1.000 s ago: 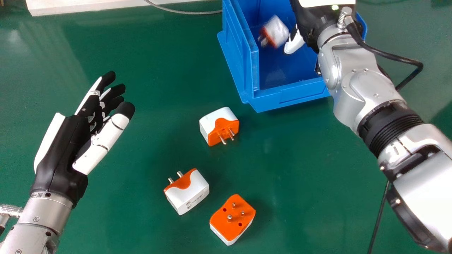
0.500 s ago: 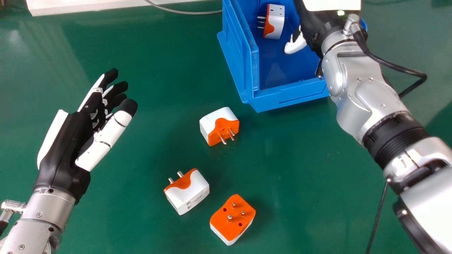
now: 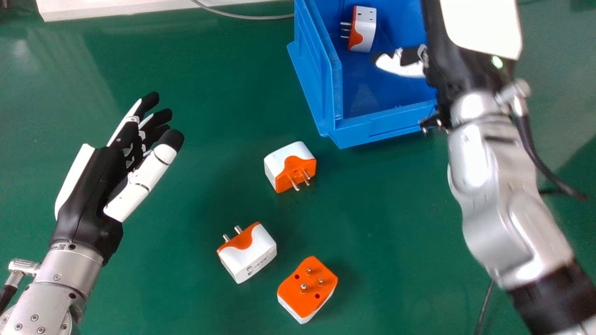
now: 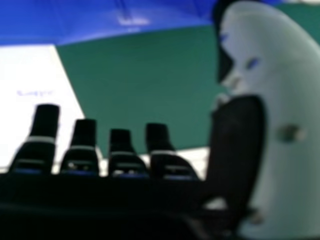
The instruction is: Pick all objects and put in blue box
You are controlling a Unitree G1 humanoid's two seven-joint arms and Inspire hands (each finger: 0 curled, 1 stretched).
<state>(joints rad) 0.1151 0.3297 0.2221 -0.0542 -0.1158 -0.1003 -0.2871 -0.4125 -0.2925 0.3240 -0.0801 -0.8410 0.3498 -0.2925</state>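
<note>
My right hand (image 3: 465, 70) is over the right side of the blue box (image 3: 372, 128), its thumb above the box's inside. In the right hand view that hand (image 4: 125, 160) has straight fingers and holds nothing. One orange-and-white adapter (image 3: 364, 30) lies inside the box, pins toward its left wall. On the green table, one adapter (image 3: 286, 160) sits in front of the box, a second (image 3: 251, 258) lies nearer, and a third (image 3: 307, 286) rests with its orange pin face up. At the left, my left hand (image 3: 93, 186) is open above the table, apart from the adapters.
A white board (image 3: 116, 5) lies along the far left edge, with a grey cable (image 3: 251, 17) beside it. Green table (image 3: 195, 116) stretches between my left hand and the box. A thin dark cable (image 3: 484, 307) runs at the lower right.
The adapter in the box has dropped from mid-fall and come to rest. My right hand and arm have moved to the right and nearer; my left hand has shifted slightly right.
</note>
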